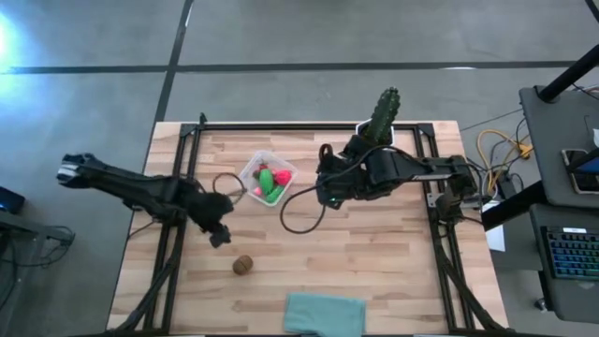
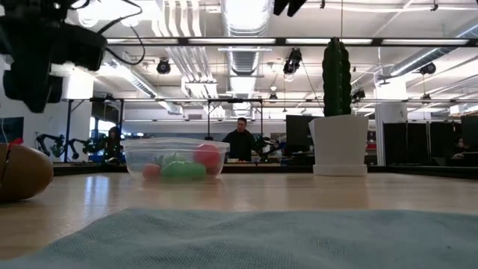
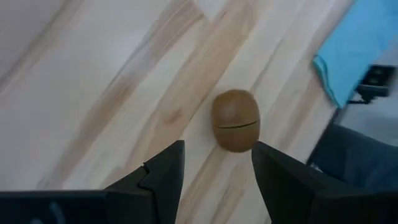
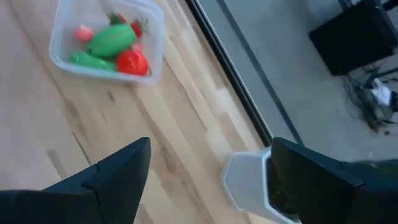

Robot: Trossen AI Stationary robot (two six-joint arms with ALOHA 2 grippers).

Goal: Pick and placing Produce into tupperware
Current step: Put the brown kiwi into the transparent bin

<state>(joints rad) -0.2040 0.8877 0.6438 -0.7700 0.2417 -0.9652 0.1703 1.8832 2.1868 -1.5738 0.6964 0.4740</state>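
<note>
Kiwi [image 3: 236, 121] just beyond left tool [image 3: 217, 171]

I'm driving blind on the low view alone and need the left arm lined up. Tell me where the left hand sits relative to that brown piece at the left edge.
Observer: From above, the left hand hangs over bare wood, short of the brown kiwi-like piece, not touching it.
Operator: Give me its fingers.
Observer: The left wrist view shows them parted and empty, with the kiwi-like piece ahead of the gap.
Operator: Report the tupperware's contents.
Observer: The right wrist view looks down into the tupperware: two green oblong pieces, a red one and small pink ones.
Operator: Place the right arm.
Observer: The right hand is open, just right of the tupperware, near the cactus pot.
</note>
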